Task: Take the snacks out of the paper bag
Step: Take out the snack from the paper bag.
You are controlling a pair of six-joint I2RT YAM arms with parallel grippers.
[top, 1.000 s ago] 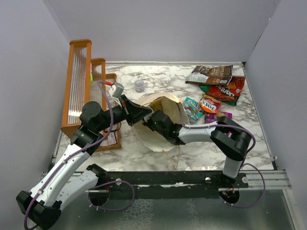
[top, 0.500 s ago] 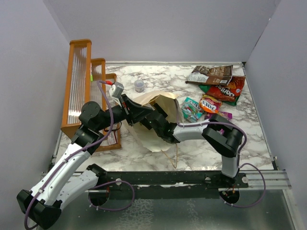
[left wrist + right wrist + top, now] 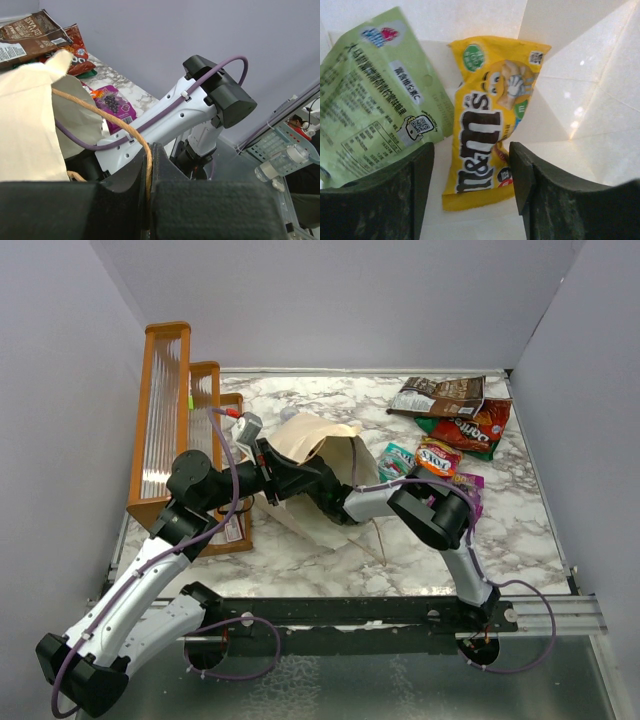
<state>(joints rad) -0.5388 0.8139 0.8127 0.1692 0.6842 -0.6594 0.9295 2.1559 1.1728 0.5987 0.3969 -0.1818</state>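
Observation:
The cream paper bag (image 3: 318, 440) lies on its side at the table's middle. My left gripper (image 3: 272, 478) is shut on its tan loop handle (image 3: 148, 172), and the bag's wall (image 3: 25, 125) fills the left of the left wrist view. My right gripper (image 3: 470, 165) is inside the bag, hidden from above. It stands open around the lower end of a yellow candy pack (image 3: 487, 125), with a green packet (image 3: 375, 95) beside it. Out on the table lie a brown bag (image 3: 440, 395), an orange-red bag (image 3: 470, 425), a teal-pink packet (image 3: 398, 462) and a purple pouch (image 3: 114, 102).
An orange-framed wooden rack (image 3: 175, 420) stands along the left wall, close behind my left arm. My right arm (image 3: 425, 510) stretches leftward across the table into the bag's mouth. A small orange packet (image 3: 437, 455) lies among the snacks at the right.
My right arm has pushed deeper into the bag and its gripper has opened. The bag has tipped and shifted toward the back. My left gripper has kept its hold on the handle.

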